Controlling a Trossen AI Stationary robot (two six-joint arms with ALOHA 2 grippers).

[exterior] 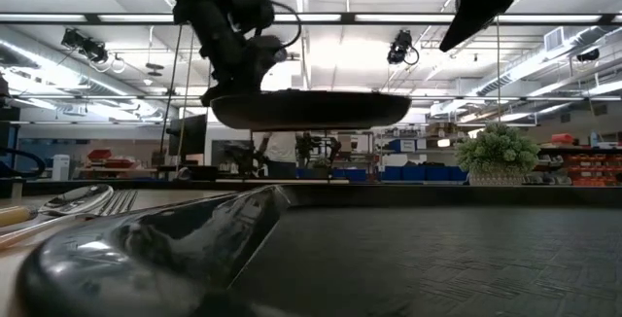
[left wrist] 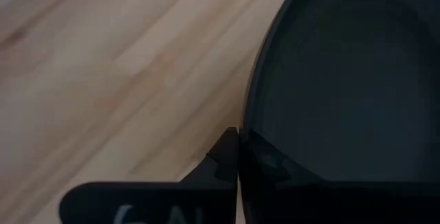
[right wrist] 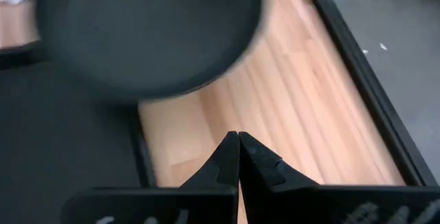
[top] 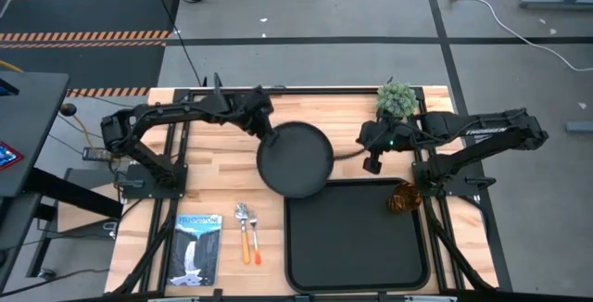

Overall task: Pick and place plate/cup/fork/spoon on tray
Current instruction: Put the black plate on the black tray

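The round black plate [top: 295,159] hangs in the air over the table's middle, level in the low view [exterior: 311,110], its near part over the tray's far rim. My left gripper [top: 266,128] is shut on the plate's far left rim. My right gripper [top: 373,164] is shut and empty, above the table just right of the plate. The black tray [top: 357,237] lies at the near right. The amber cup [top: 403,198] lies by the tray's far right corner. The fork [top: 243,232] and spoon [top: 253,237] lie side by side left of the tray. My left gripper pinches the plate's raised rim [left wrist: 249,138] at its far left side, one finger [left wrist: 221,157] outside the rim and one inside. The fingers come from the table's far left, slanting down. The plate is lifted clear of the table and hangs about level.
A small green plant [top: 397,99] stands at the far right. A booklet [top: 196,247] lies at the near left. Bare wooden table shows between the plate and the cutlery.
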